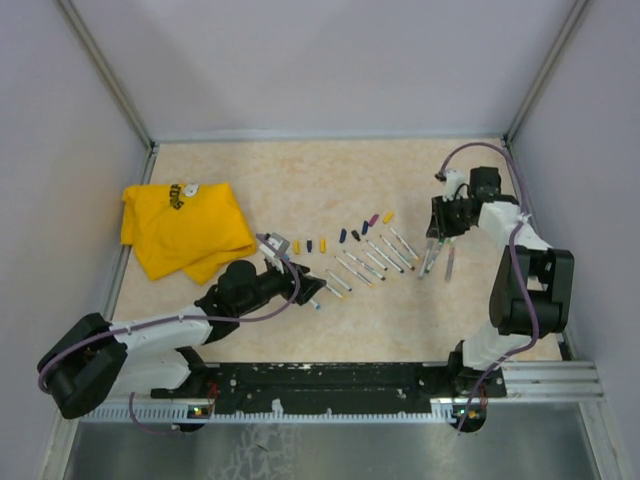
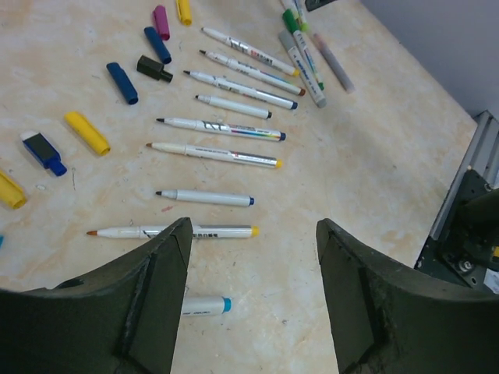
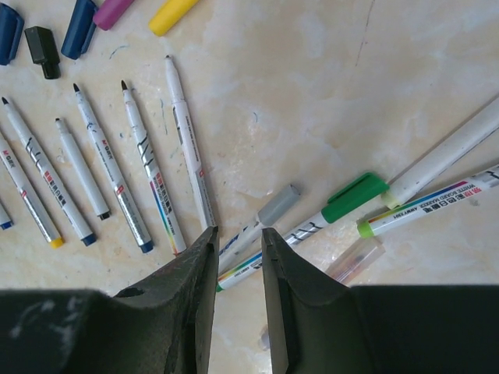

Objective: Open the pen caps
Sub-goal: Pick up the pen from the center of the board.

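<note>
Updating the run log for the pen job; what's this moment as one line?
left gripper: open, empty | right gripper: narrow, at grey-capped pen, grip unclear | green-capped pen: cap on

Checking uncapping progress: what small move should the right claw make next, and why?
Probably lower and close on the grey-capped pen: the right claw hangs over its barrel, jaws narrowly apart, and this pen and the green-capped pen beside it are capped, unlike the bare-tipped row.

The left arm (image 1: pixel 150 345) and right arm (image 1: pixel 510 225) are white with black joints, purplish cables (image 1: pixel 475 146) looping along them. Tool fingers (image 2: pixel 148 304) are dark, scuffed wedges.
</note>
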